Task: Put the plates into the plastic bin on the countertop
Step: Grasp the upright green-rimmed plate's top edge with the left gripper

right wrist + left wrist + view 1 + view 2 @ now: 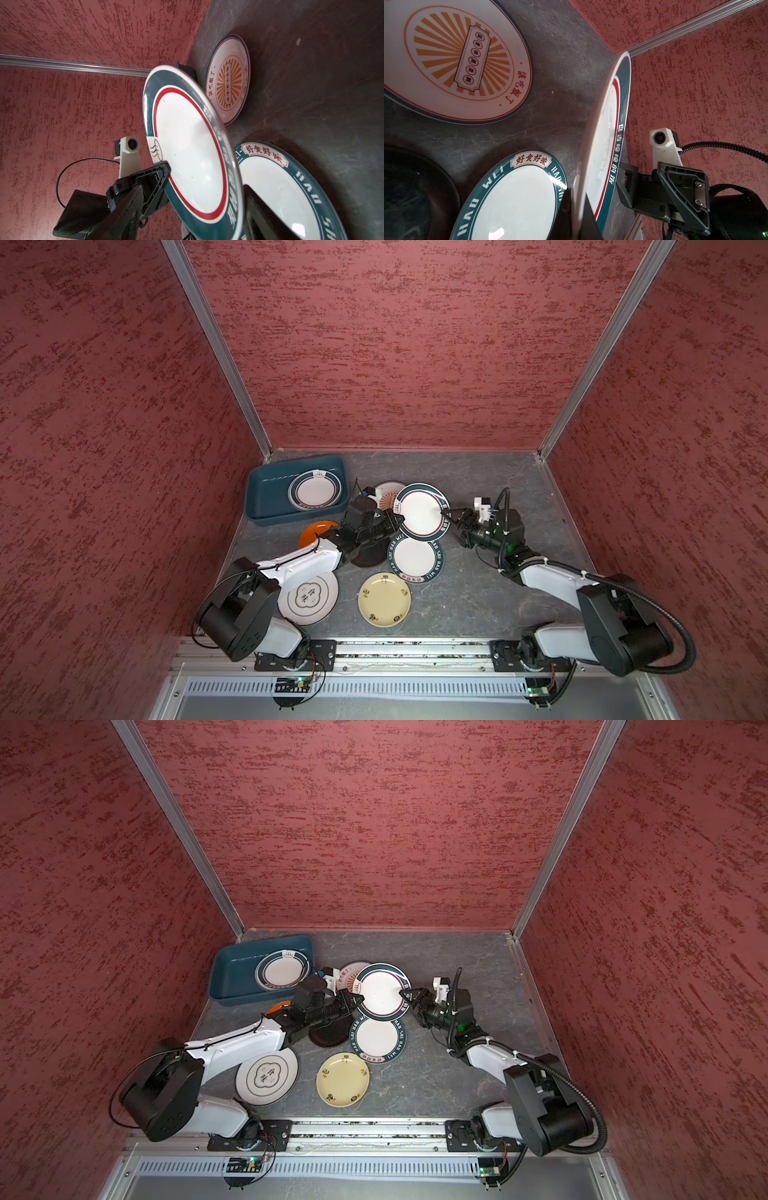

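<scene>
Partly beneath the lifted plate [420,512] lie the sunburst plate [384,492] and lettered plate [415,560].

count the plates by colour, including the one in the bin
teal-rimmed white plates: 3
white plates with centre motifs: 2
orange plate: 1
black plate: 1
cream-yellow plate: 1
total: 8

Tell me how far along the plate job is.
Done: one plate lies in the bin. In hand: the left end effector is shut on a raised teal-rimmed plate; the right end effector stands open at its opposite rim. Remaining: six on the countertop: sunburst, HAO WEI, black, orange, yellow, clover.
</scene>
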`<action>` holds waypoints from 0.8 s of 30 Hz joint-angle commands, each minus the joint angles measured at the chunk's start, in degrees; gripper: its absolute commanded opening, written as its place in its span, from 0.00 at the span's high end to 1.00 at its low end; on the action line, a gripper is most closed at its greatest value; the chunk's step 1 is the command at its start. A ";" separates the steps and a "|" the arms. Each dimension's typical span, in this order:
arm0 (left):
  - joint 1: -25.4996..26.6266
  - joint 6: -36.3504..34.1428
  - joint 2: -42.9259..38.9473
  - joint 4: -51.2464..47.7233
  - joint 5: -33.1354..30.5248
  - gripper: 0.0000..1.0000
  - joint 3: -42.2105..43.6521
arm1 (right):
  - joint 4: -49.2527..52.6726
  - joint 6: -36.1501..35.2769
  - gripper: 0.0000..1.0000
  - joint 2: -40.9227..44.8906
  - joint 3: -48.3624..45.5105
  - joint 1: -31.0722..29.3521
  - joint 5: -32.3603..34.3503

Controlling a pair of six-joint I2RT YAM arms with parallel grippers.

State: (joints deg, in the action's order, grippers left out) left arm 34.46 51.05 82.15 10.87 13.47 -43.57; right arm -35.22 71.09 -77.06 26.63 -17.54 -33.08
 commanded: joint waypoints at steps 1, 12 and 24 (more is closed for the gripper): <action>0.12 -1.21 -0.70 0.99 -0.81 1.00 -0.94 | -1.12 -0.45 0.23 0.41 1.58 -0.20 0.25; -0.78 -1.74 -2.02 -0.06 -1.58 1.00 -0.94 | 1.57 -2.25 0.22 2.16 1.67 -0.22 0.88; -3.61 -2.89 -5.14 -1.99 -1.96 1.00 -0.66 | 3.66 -3.67 0.22 3.50 1.75 -0.26 1.43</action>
State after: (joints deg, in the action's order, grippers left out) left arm 31.48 49.45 78.91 7.53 11.77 -43.57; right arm -31.99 68.34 -74.67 26.63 -17.54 -32.75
